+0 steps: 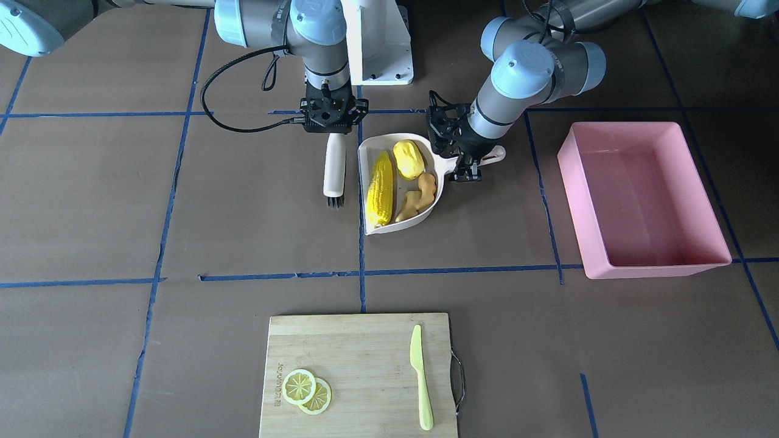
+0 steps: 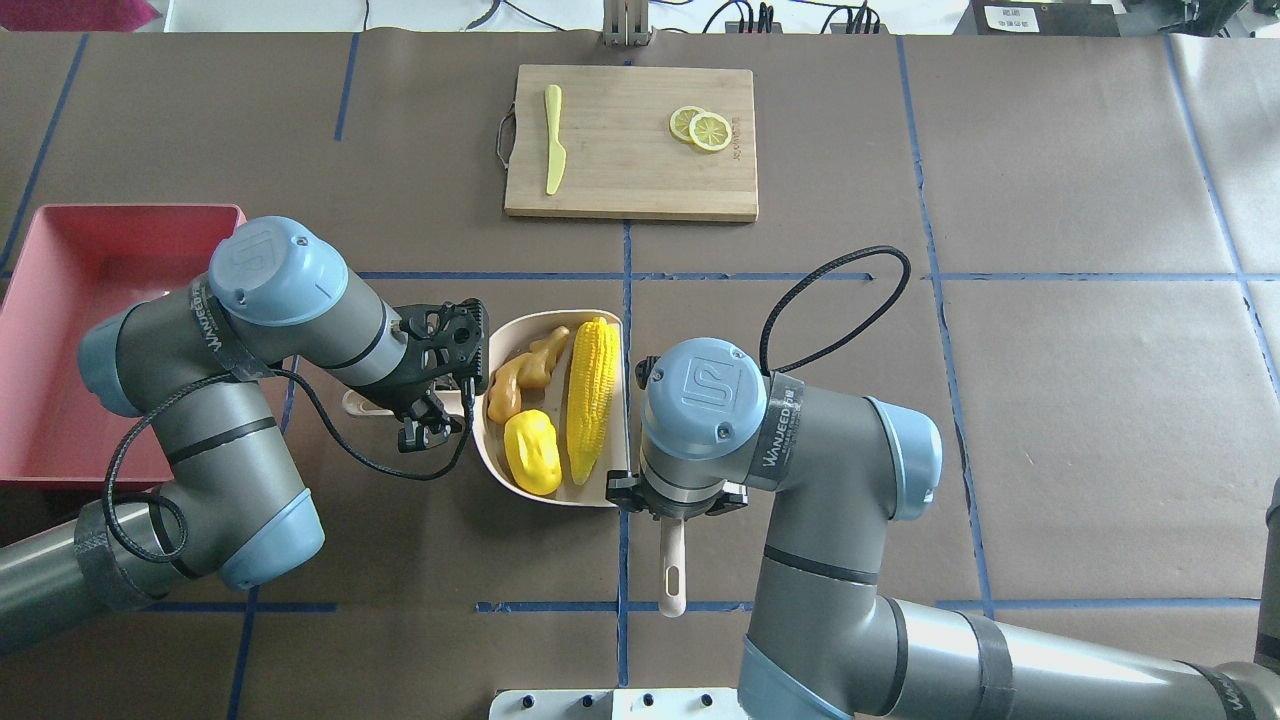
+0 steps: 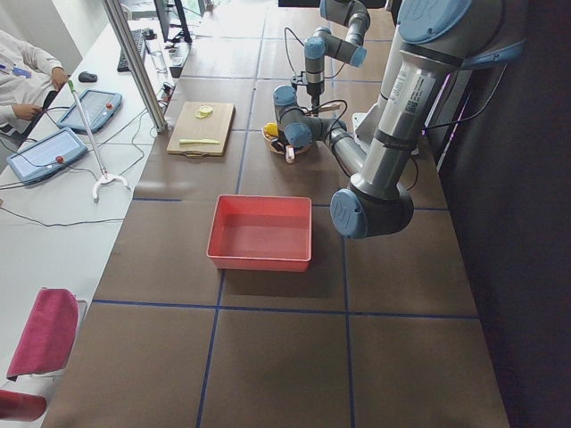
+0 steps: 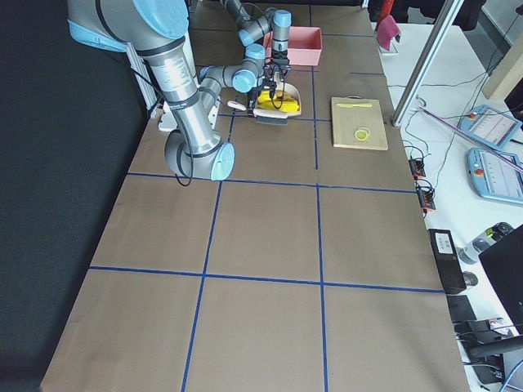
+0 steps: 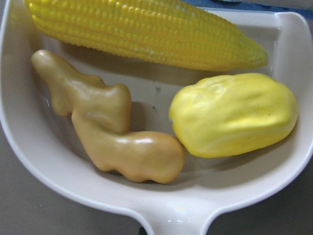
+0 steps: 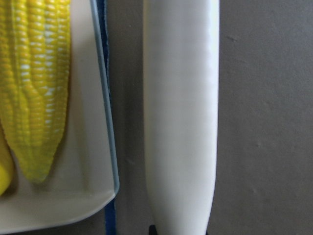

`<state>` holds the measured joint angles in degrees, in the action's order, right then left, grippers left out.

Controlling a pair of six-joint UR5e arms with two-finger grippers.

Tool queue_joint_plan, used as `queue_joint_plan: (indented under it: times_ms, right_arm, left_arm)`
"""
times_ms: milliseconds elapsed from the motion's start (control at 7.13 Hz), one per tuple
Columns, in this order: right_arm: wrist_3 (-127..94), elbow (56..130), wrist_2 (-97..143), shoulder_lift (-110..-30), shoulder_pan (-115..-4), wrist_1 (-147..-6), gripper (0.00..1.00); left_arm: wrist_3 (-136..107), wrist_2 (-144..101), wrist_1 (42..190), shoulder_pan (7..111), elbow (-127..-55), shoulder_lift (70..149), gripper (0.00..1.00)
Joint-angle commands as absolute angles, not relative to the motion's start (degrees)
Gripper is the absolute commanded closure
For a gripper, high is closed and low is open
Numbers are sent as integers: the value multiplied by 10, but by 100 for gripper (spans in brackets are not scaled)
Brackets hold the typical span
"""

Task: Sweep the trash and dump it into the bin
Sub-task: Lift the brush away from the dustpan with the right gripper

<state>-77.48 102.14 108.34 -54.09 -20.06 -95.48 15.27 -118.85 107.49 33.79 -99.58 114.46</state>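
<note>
The corn cob (image 1: 380,188), the yellow lump (image 1: 409,159) and the ginger root (image 1: 420,196) lie inside the cream dustpan (image 1: 365,158). The left wrist view shows all three close up in the dustpan (image 5: 29,161). My left gripper (image 1: 467,173) is shut on the dustpan's handle. My right gripper (image 1: 331,131) is shut on a cream brush (image 1: 333,167), which stands just outside the dustpan's open edge. The brush also shows in the right wrist view (image 6: 181,107). The pink bin (image 1: 645,194) stands empty beyond my left arm, apart from the dustpan.
A wooden cutting board (image 1: 359,371) lies at the table's far side from the robot. It holds two lemon slices (image 1: 306,389) and a lime-green knife (image 1: 421,377). Blue tape lines cross the brown table cover. A black cable loops off my right wrist.
</note>
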Motion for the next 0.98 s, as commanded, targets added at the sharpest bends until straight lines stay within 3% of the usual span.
queue_joint_plan:
  times_ms: [0,421,841]
  right_arm:
    - [-731,1076,1080,-601,-207,-951,100]
    - [-670,1077,1076,-632,-221,-948,100]
    - [-650,1074,1078,-669,-240,-906,100]
  left_arm:
    - [137,-1190,1166,338,-997,1114,100]
    - [95,-1192,1233,341,-1010,1095,100]
    - [32,-1213,1233,355,-1068,1071,100]
